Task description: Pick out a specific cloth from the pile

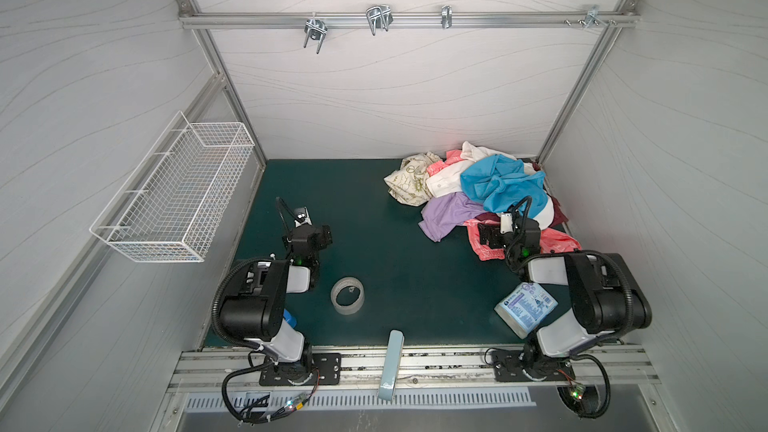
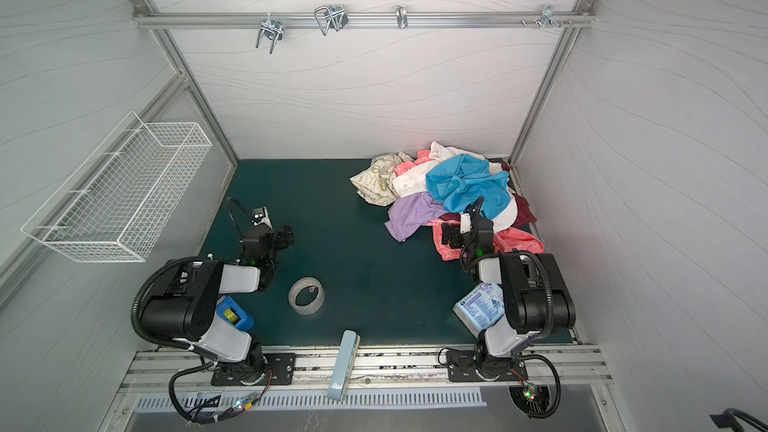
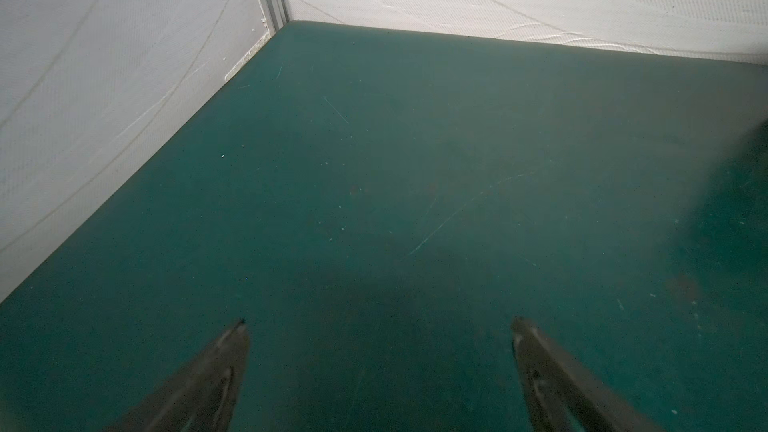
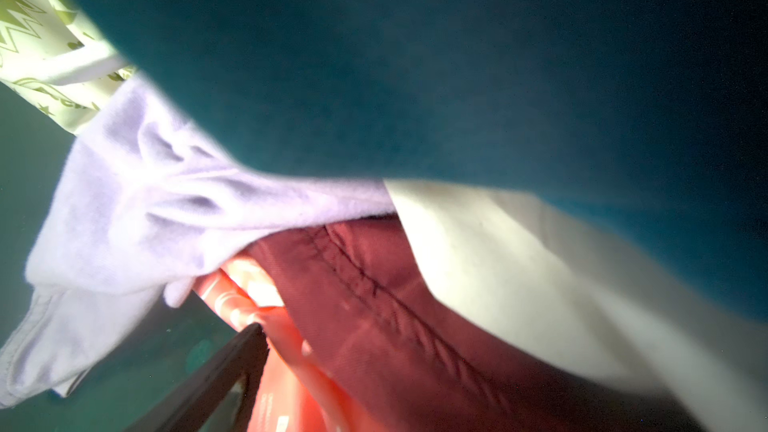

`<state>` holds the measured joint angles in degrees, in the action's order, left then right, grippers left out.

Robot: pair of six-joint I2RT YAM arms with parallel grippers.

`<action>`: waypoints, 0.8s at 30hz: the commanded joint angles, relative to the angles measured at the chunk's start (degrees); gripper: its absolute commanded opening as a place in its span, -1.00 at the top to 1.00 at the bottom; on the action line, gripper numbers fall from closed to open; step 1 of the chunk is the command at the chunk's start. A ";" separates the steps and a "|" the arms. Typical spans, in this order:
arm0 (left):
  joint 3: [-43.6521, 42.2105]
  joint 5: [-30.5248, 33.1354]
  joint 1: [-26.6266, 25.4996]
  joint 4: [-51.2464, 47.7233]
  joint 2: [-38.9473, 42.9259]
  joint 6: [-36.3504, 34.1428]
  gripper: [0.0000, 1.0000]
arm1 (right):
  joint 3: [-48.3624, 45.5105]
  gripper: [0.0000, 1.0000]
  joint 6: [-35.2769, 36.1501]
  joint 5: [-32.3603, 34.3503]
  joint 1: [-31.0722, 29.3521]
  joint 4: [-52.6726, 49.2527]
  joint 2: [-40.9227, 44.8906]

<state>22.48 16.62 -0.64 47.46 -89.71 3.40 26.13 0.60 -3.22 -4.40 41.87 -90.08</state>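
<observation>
Item: the cloth (image 1: 446,216), plain lavender, a soft knit by its look. Location: near left edge of the pile (image 1: 482,197), one part spilled flat onto the green bench (image 1: 374,251), the other tucked beneath the bright blue garment (image 1: 500,187), bordering the maroon garment (image 4: 374,305) and the cream printed garment (image 1: 409,184). Handling, as I judge it: light, limp, no stiffness to speak of, likely to drape and stretch, not lift as one piece; not fragile, not slippery, though a single thin layer may slide out of a shallow pinch. Hazard: the buried end may drag the blue or maroon pieces along. Recommended hold: the bunched fold on the free bench-side part, clear of its neighbours, pinched deep through several layers, then drawn away from the heap. My right gripper (image 1: 484,236): jaws spread wide, grasping nothing, poised over the coral-pink garment (image 1: 559,243) just beside the lavender; one finger (image 4: 224,371) shows in the wrist view. My left gripper (image 3: 379,322): released, empty, over bare bench well apart from the pile
</observation>
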 commanded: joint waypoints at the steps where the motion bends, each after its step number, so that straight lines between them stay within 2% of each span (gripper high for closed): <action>1: 1.29 -0.28 0.05 2.55 0.33 -0.33 -0.98 | 0.50 -0.98 0.29 0.22 0.23 1.46 -0.18; 20: 1.08 -0.38 0.06 2.94 0.63 -0.63 -0.98 | 0.17 -0.98 0.21 0.72 0.17 2.27 0.21; 21: 1.43 -0.10 0.03 1.66 1.41 -0.65 -0.98 | 0.85 -0.98 -0.23 1.46 -0.02 0.74 1.22; 24: 3.24 4.18 0.02 -6.63 6.41 1.71 -0.98 | 5.20 -0.98 -0.50 3.70 -0.56 -13.19 8.01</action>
<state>22.79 17.45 -0.64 44.21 -87.61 3.70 27.51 0.38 -1.85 -4.56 36.36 -87.85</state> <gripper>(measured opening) 0.991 0.990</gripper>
